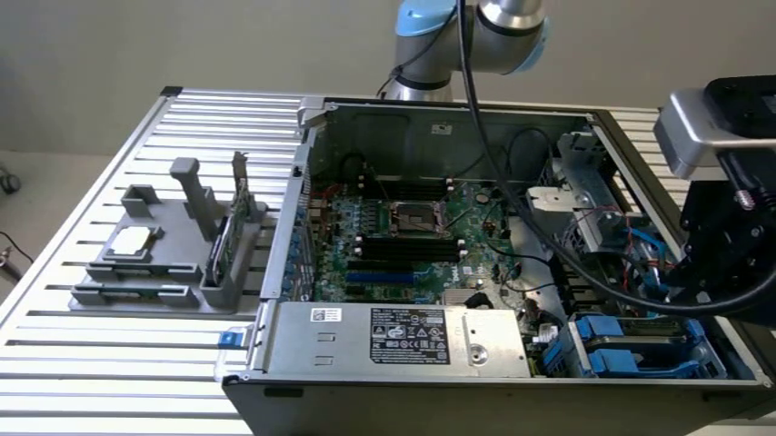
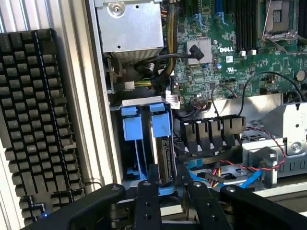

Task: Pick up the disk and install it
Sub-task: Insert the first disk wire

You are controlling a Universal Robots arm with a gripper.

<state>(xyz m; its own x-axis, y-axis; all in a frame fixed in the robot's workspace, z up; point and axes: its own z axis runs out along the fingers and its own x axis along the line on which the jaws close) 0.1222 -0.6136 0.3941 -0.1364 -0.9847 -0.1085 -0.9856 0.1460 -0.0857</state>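
The grey-and-blue jointed robot arm is reaching in from behind the open black-and-silver computer case. It is arching above the green motherboard and bending downward at the exterior view's right. There its black wrist section is hanging over the drive bays in the case's front corner, beside the silver box-shaped power supply.

In the wrist view, the black gripper is pointing down into the bay and sitting right at the near end of the disk. This is a flat silver-grey hard drive framed in a blue plastic carrier. It is standing on edge inside the bay, just beside a second blue plastic carrier that is standing parallel to it. Whether the gripper is clamping the disk or only sitting around it, I cannot tell. A black keyboard is lying on the slatted aluminium table, outside the case wall.
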